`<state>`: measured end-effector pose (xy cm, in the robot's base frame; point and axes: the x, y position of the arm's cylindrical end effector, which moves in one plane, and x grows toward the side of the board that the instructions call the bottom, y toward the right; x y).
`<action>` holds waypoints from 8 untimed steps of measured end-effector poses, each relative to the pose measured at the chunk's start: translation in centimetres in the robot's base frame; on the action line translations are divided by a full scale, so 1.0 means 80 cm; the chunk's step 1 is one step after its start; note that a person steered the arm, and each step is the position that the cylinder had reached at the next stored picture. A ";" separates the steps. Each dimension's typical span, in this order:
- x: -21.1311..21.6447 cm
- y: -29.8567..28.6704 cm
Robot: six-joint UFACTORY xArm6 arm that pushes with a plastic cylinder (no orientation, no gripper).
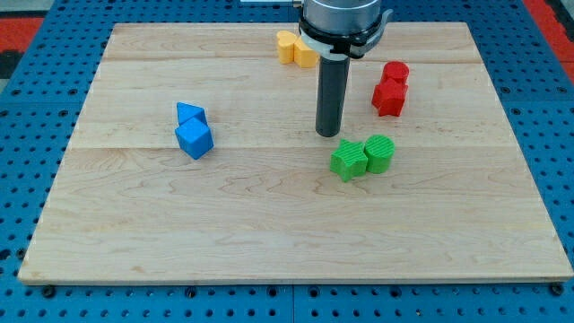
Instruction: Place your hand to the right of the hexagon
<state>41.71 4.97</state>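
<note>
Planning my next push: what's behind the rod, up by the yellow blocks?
Behind the rod, the yellow blocks show only at its left side; their right part is covered. My tip rests on bare board above the green blocks.

Two blue blocks, two green blocks, two red blocks, two yellow blocks

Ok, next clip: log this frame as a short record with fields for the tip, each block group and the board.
tip: my tip rests on the board, just above and left of the green blocks
green: star and rounded block, touching
red: two blocks, right of the rod, touching
yellow: blocks at the view's top, partly hidden by the arm
blue: two blocks, view's left, touching
board: wooden board
</note>
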 end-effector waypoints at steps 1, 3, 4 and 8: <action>0.006 0.000; 0.042 -0.092; 0.065 -0.161; -0.161 0.062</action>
<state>28.85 9.92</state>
